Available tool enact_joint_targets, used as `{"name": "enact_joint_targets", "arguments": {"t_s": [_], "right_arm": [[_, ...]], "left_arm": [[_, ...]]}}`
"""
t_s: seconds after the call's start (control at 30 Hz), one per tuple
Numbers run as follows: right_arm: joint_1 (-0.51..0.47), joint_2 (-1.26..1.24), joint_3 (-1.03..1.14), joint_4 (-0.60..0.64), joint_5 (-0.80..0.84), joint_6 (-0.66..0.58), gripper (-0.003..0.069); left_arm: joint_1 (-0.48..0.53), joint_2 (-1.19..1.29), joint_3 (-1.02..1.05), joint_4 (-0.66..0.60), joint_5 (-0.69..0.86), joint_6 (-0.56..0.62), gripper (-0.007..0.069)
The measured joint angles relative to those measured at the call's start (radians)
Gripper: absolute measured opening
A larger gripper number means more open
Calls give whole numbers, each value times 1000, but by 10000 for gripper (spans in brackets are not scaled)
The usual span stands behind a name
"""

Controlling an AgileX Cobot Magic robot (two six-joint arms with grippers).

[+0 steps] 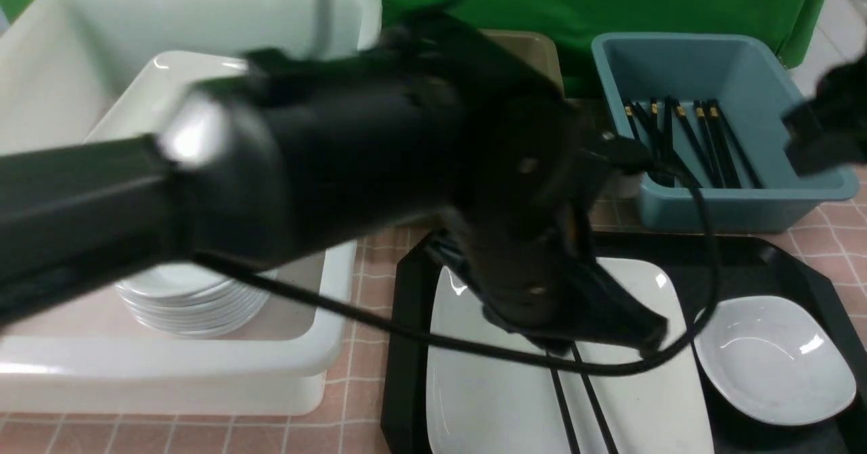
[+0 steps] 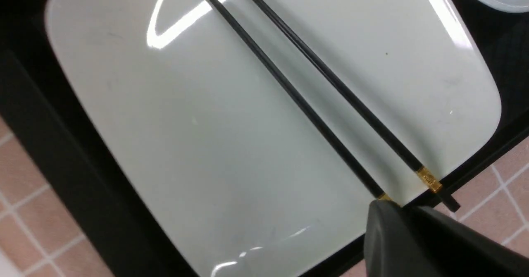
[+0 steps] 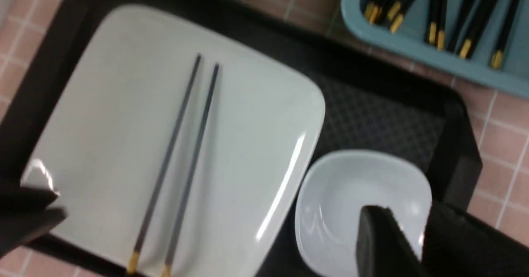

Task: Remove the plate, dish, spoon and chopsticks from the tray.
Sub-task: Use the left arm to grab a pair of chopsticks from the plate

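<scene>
The black tray (image 1: pixel 406 345) holds the large white plate (image 1: pixel 488 386), with the black chopsticks (image 1: pixel 576 400) lying side by side across it. The small white dish (image 1: pixel 772 359) sits on the tray to the plate's right. No spoon is in view. My left gripper (image 1: pixel 650 337) hangs low over the plate, shut and empty. In the left wrist view its tip (image 2: pixel 388 207) is at the gold-banded ends of the chopsticks (image 2: pixel 314 87). My right gripper (image 3: pixel 407 223) is open and empty, high above the dish (image 3: pixel 343 194).
A blue tub (image 1: pixel 718 196) with several black chopsticks stands behind the tray. A white tub (image 1: pixel 203 366) at the left holds stacked white plates. An olive tub (image 1: pixel 535 51) shows partly behind my blurred left arm. The table is pink tile.
</scene>
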Motion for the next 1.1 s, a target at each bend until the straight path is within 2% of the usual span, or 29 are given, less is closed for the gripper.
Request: {"name": "enact_joint_targets", "arguments": {"t_s": [0.13,0.17,0.27,0.3,0.33,0.37,0.5,0.73,1.1], "right_arm": [[0,-100,70,-77,0,34,238],[0,-103,72,-80,0,34,239],[0,-161,78,-107,0,52,238],[0,-178,78,-109,0,54,239],[0,-184,78,-109,0,54,239],[0,-204,78,-110,-1,56,240],[0,-249,78,-114,-24,59,239],[0,-266,78,-114,-35,60,239],[0,-267,90,-114,-50,56,239]], "left_arm": [[0,131,-85,-66,84,-36,272],[0,135,-86,-70,84,-37,290],[0,204,-97,-138,63,-49,465],[0,219,-98,-157,47,-51,515],[0,225,-98,-161,40,-51,525],[0,246,-98,-190,15,-52,594],[0,285,-98,-231,-27,-74,678],[0,330,-99,-218,-30,-113,669],[0,334,-99,-207,-35,-157,548]]}}
